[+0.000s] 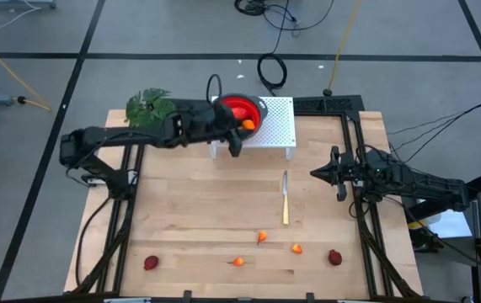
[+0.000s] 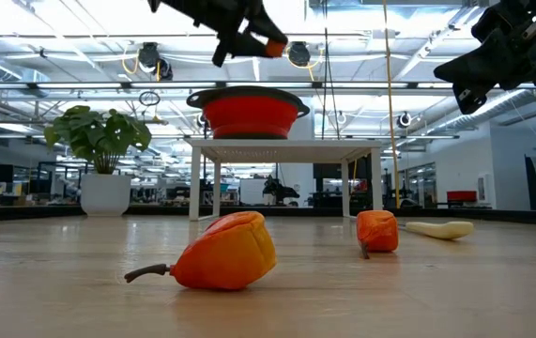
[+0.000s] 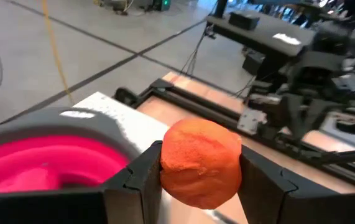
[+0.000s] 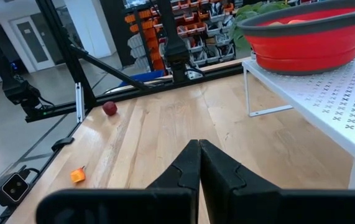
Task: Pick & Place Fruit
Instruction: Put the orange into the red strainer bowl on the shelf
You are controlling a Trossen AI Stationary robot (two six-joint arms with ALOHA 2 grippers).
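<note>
My left gripper [image 1: 242, 126] is shut on a small orange fruit [image 3: 201, 163] above the near right rim of the red bowl [image 1: 237, 109]. The bowl stands on a white perforated stand [image 1: 278, 126] at the table's far side. In the low view the fruit [image 2: 273, 47] is high above the bowl [image 2: 249, 111]. My right gripper [image 1: 317, 172] is shut and empty, raised over the table's right side. Three small orange fruits [image 1: 262, 236] [image 1: 296, 248] [image 1: 238, 262] and two dark-red ones [image 1: 151, 263] [image 1: 334, 257] lie on the table near its front edge. My left gripper pinches the orange fruit's two opposite sides [image 3: 168, 163] between its two fingers [image 3: 141, 177]. The fruit is lifted clear, level with the bowl's rim in the wrist view and high above it in the low view.
A slim knife [image 1: 285, 199] lies on the table's middle right, between the stand and the loose fruits. A leafy green plant [image 1: 149, 107] stands at the far left corner. The stand's legs [image 2: 195, 183] rest on the table. Bare wood lies between the stand and the fruits.
</note>
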